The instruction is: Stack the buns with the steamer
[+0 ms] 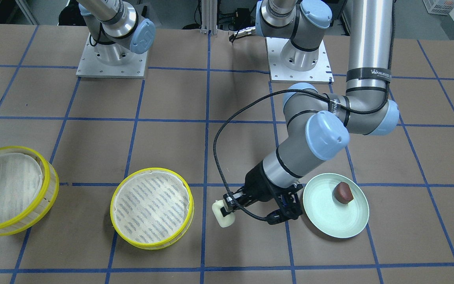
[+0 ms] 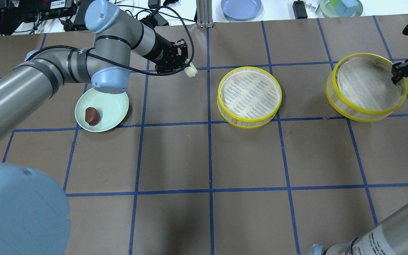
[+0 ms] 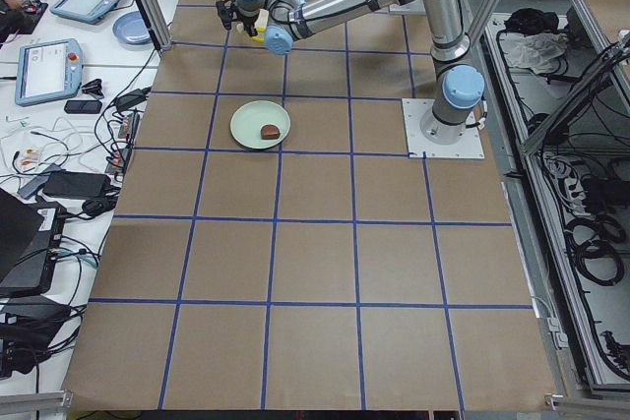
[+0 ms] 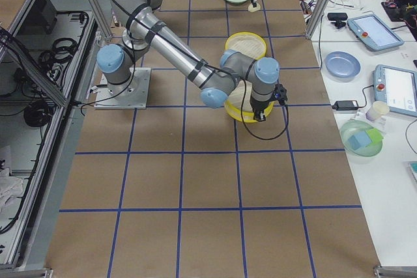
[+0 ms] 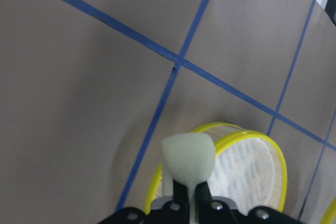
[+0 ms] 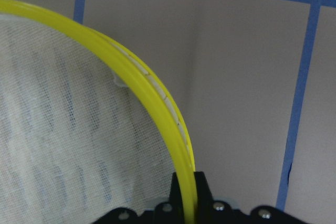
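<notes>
1. The step in hand looked like carrying the first bun to a steamer. The left gripper (image 1: 226, 207) was pinched on the cream bun (image 1: 223, 218) and held it clear of the table in the lower middle of the front-facing view. That put it between the green plate (image 1: 329, 225) and the nearer steamer (image 1: 152, 241), and touching neither.

2. The brown bun (image 1: 343, 193) lay on the green plate at the lower right of that view, well apart from either gripper.

3. The right gripper (image 6: 189, 195) was pressed onto the yellow rim of the outer steamer (image 2: 367, 110), one finger inside the wall and one outside. This sat at the upper right of the overhead view. The steamer was held tilted and clear of the table, with its cloth liner bare.

4. Judged from this, the next move called for the left arm to bring the cream bun over the nearer steamer's liner. It would then lower the bun inside the rim and spread its fingers. The brown bun would remain to be fetched, and the outer steamer was probably meant to go on top.

5. Little writing could be read. A black band (image 1: 370, 73) round the left arm's upright tube carried white lettering too small to make out with confidence. The blue joint cap (image 1: 142, 36) at the upper left of the front-facing view bore a raised mark, not clearly legible. No label showed on the steamers, plate or buns.
</notes>
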Controlling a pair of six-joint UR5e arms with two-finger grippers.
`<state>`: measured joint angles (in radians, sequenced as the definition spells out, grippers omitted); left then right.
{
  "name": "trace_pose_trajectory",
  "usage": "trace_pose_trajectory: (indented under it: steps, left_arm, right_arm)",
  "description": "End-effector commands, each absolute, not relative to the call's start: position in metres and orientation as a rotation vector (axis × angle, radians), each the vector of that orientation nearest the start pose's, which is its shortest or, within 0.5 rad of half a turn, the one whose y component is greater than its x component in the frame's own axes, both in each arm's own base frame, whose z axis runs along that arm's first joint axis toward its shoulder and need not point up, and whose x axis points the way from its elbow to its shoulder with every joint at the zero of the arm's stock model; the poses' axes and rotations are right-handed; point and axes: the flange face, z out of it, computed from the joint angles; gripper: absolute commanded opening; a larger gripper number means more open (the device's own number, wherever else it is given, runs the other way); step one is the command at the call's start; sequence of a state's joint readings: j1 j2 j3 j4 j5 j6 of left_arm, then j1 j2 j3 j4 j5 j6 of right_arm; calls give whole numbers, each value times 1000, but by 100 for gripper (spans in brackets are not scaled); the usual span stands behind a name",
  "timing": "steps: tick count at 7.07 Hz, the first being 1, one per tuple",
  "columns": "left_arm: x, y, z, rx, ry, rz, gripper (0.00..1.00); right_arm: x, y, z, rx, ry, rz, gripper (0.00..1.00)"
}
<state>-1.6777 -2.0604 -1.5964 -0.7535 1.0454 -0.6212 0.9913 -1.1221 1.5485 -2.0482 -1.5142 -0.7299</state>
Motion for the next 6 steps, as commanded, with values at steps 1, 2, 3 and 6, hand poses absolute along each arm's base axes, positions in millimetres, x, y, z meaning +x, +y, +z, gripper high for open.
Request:
trace_pose_trajectory:
  steps: [1, 2, 3, 6]
  left_arm:
    - [-313, -621, 272, 493, -2471, 73, 0]
    - [-325, -618, 255, 476, -2479, 52, 0]
    - [-338, -614, 239, 462, -2487, 26, 0]
    - [-365, -600, 226, 522, -2484, -49, 69]
  right_arm:
    - [-217, -615, 307, -175, 3118, -106, 0]
    - [-198, -616, 317, -182, 3130, -113, 0]
    - [-192, -616, 320, -177, 3128, -113, 0]
    - [-176, -613, 326, -143, 3121, -88, 0]
